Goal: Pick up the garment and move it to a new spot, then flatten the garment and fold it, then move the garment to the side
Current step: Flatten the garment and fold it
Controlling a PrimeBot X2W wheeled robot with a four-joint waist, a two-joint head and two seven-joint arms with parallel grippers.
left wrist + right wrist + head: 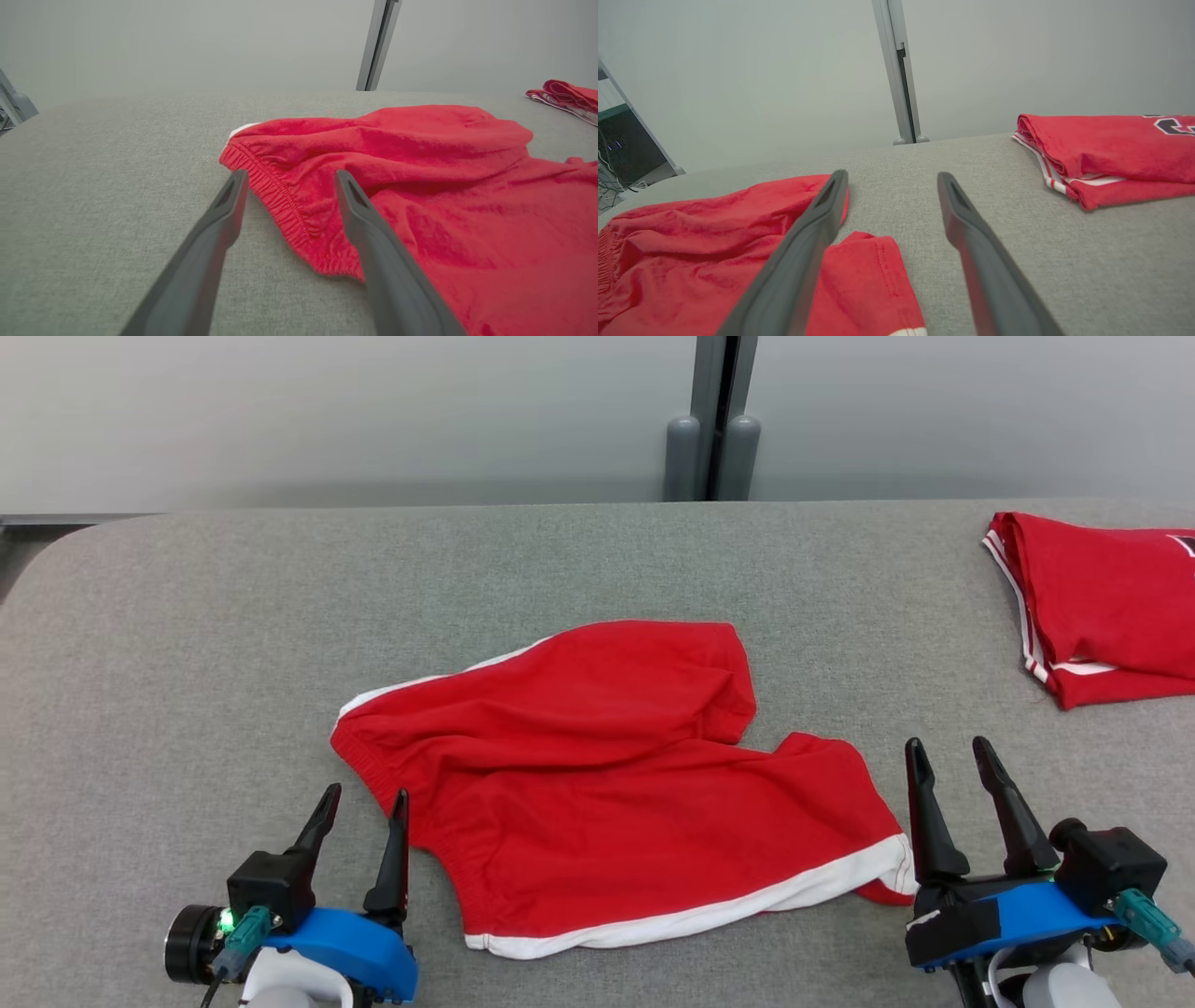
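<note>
The garment (616, 775) is a pair of red shorts with white trim, lying rumpled in the middle of the grey table, elastic waistband at the left. My left gripper (366, 795) stands open just beside the waistband, nothing between its fingers. In the left wrist view the garment (420, 177) lies ahead, and the left gripper (289, 179) has the elastic edge showing between its open fingers. My right gripper (950, 749) is open just right of the white-trimmed leg hem. In the right wrist view the garment (714, 252) lies to the left of the right gripper (892, 179).
A second red garment (1102, 607), folded, with white stripes, lies at the table's far right (1111, 154). The grey fabric table (187, 644) has a rounded far-left corner. A grey wall with a vertical post (714, 420) stands behind.
</note>
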